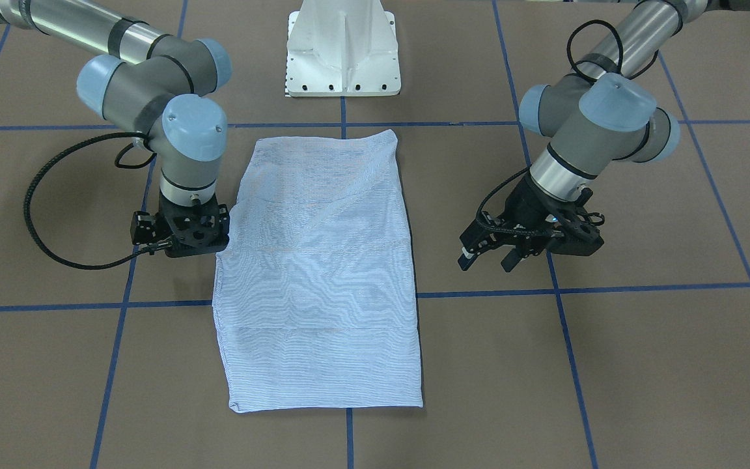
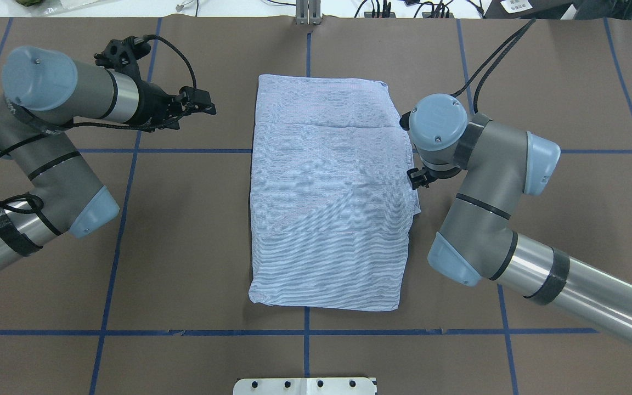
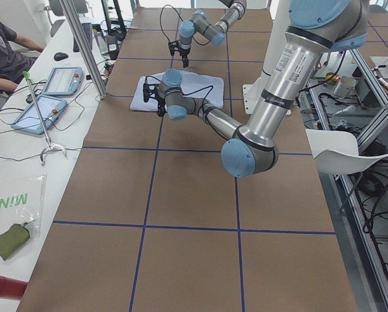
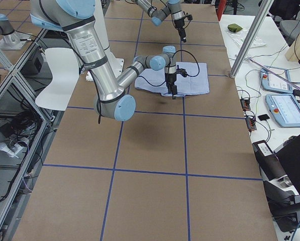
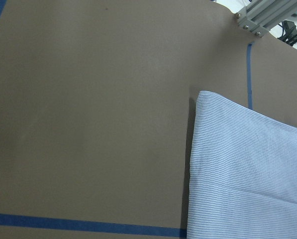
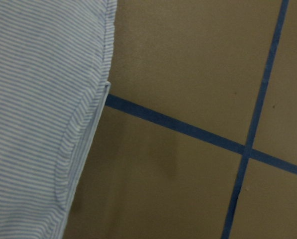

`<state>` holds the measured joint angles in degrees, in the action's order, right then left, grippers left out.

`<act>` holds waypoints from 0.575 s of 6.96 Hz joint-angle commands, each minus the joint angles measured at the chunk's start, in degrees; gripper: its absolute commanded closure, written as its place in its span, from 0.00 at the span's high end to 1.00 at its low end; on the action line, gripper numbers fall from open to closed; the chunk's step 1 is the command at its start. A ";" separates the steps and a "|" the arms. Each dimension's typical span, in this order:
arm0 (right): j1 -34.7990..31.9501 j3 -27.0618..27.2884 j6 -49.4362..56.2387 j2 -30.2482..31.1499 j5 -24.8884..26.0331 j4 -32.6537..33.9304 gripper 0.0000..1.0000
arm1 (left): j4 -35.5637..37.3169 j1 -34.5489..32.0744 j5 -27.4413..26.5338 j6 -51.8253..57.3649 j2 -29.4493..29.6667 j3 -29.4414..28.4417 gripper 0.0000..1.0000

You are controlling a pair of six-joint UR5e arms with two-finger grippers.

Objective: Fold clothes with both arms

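— The left gripper [image 1: 487, 263], are its fingers apart?
— Yes, they are spread and hold nothing, over the brown table [image 1: 642, 365], well apart from the shirt [image 1: 323, 280].
— And the right gripper [image 1: 183, 238]?
— It points down just beside the shirt's side edge. Its fingers are apart too, and hold nothing. The shirt lies folded flat, a rectangle between both arms.

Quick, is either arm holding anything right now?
Left end effector: open, holding nothing.
Right end effector: at the edge of the striped shirt; open, holding nothing.
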<state>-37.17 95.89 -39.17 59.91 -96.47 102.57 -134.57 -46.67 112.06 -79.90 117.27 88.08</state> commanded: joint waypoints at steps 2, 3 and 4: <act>-1.41 4.71 0.77 0.20 -4.67 -0.61 1.00 | 0.10 0.18 0.87 -0.16 0.15 0.33 1.00; -1.76 9.09 0.33 0.38 -7.83 -0.53 1.00 | 0.01 0.35 4.10 -0.77 -0.46 1.81 1.00; -1.85 12.44 -1.33 1.25 -11.34 -0.53 1.00 | 0.62 2.70 4.48 -5.13 -2.21 5.13 1.00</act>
<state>-38.82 104.21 -39.08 60.47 -103.90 102.06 -134.38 -45.80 115.23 -81.59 116.56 90.27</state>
